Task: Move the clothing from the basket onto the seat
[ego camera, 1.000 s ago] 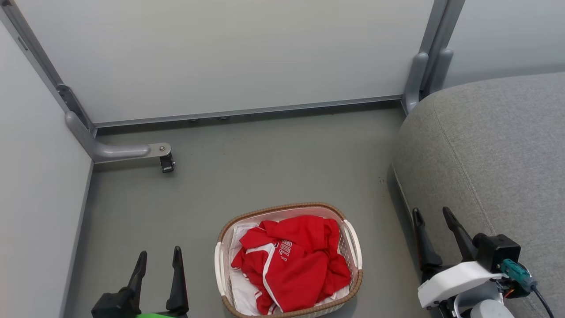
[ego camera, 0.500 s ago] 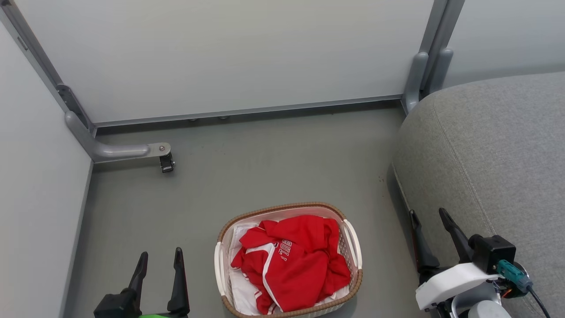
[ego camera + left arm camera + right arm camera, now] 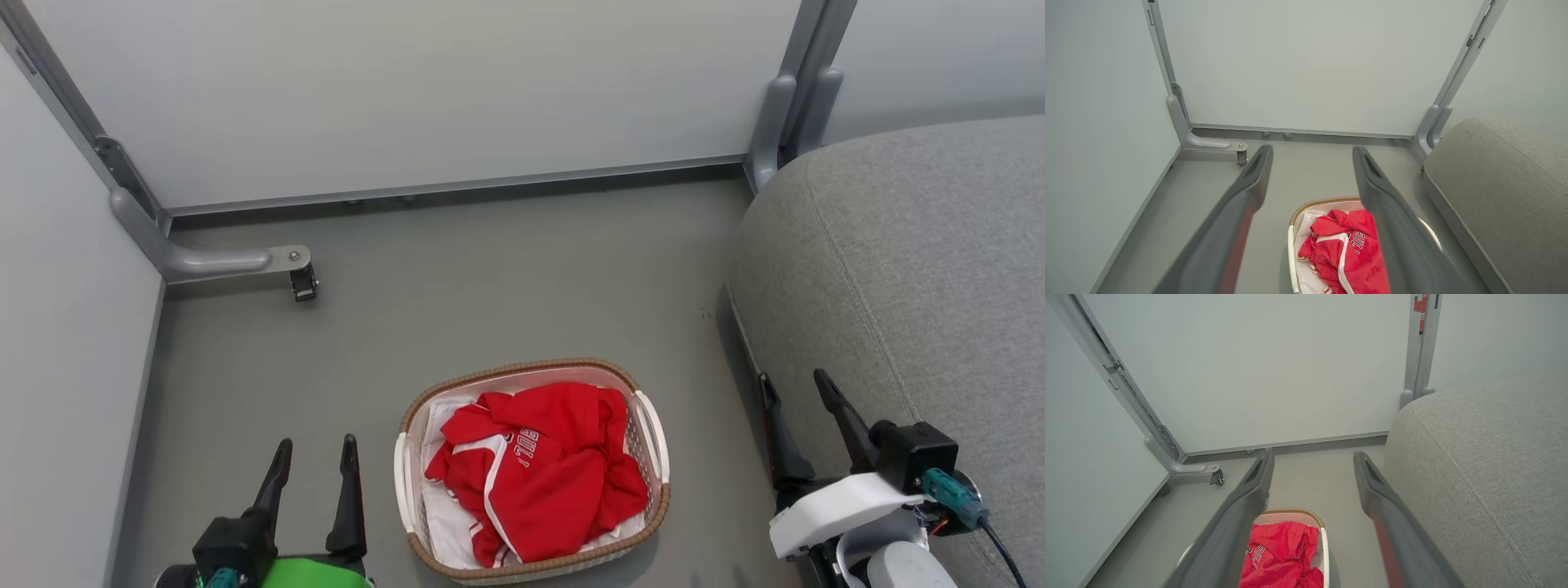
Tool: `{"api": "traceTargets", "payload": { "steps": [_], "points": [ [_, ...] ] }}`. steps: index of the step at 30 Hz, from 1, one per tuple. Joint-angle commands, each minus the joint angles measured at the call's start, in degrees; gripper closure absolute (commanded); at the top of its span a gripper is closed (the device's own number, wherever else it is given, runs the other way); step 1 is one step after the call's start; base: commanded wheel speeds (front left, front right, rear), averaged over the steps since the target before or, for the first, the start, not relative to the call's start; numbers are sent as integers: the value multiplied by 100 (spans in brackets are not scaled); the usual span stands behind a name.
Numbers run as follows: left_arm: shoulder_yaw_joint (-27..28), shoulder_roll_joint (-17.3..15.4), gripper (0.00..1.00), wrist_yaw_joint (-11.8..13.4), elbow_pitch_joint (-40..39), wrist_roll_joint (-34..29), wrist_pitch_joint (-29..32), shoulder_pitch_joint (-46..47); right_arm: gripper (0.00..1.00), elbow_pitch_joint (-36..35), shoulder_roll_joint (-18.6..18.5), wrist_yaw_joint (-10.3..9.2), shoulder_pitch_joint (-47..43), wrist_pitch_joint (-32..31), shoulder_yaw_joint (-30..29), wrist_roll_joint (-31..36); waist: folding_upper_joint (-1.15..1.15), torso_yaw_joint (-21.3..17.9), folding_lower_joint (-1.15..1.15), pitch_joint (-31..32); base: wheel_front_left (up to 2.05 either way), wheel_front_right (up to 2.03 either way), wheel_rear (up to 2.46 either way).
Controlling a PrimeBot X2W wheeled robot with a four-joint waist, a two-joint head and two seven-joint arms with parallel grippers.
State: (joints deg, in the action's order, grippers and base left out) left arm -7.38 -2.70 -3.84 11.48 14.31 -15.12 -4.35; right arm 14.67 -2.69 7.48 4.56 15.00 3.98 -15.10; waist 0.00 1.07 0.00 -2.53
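Note:
Red clothing (image 3: 539,469) with white stripes and lettering lies bunched in the oval cream basket (image 3: 653,445), which stands on the grey floor. The wrist views show the same clothing (image 3: 1349,253) (image 3: 1280,559) and basket (image 3: 1291,249) (image 3: 1325,545). To the right rises the grey seat (image 3: 914,269) (image 3: 1498,183) (image 3: 1486,457). My left gripper (image 3: 314,452) is open, left of the basket and apart from it. My right gripper (image 3: 792,384) is open, between the basket and the seat's side, holding nothing.
Pale partition panels (image 3: 408,90) enclose the floor at the back and left. A grey support foot with a small caster (image 3: 302,282) juts out at the back left. A grey post (image 3: 775,122) stands at the corner behind the seat.
The head view has shifted slightly, so everything sits a little higher in it. Both grippers have crept forward a little and stay open. The clothing and basket have not moved.

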Motion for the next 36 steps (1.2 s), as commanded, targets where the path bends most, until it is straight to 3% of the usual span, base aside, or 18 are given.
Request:
{"api": "traceTargets", "payload": {
  "steps": [1, 10, 20, 29, 36],
  "points": [
    [-40, -34, 0, -50, 31, -17, -5, 176, 0, -37, -36, 2, 92, 28, -36, 40, 0, -5, 0, -178, 0, 0, 0],
    [-599, -39, 0, -249, 432, -708, -5, 1590, 0, -457, -37, 1, 743, 28, -225, 148, 0, -91, 0, -1381, 0, 0, 0],
    [-1684, -44, 0, -364, 2252, -1022, -2, 3333, 0, -1170, -31, 1, 1530, 27, -398, 36, 0, -488, 0, -2898, 0, 0, 0],
    [-3628, -179, 0, -367, 3786, -114, 326, 4508, 0, -1457, -27, 1, 1879, 26, -414, -150, 0, -964, 0, -3856, 0, 0, 0],
    [-4410, -494, 0, -368, 4380, 475, 577, 5071, 0, -1623, -26, 1, 2042, 27, -327, -320, 0, -1295, 0, -4397, 0, 0, 0]
  ]
}}
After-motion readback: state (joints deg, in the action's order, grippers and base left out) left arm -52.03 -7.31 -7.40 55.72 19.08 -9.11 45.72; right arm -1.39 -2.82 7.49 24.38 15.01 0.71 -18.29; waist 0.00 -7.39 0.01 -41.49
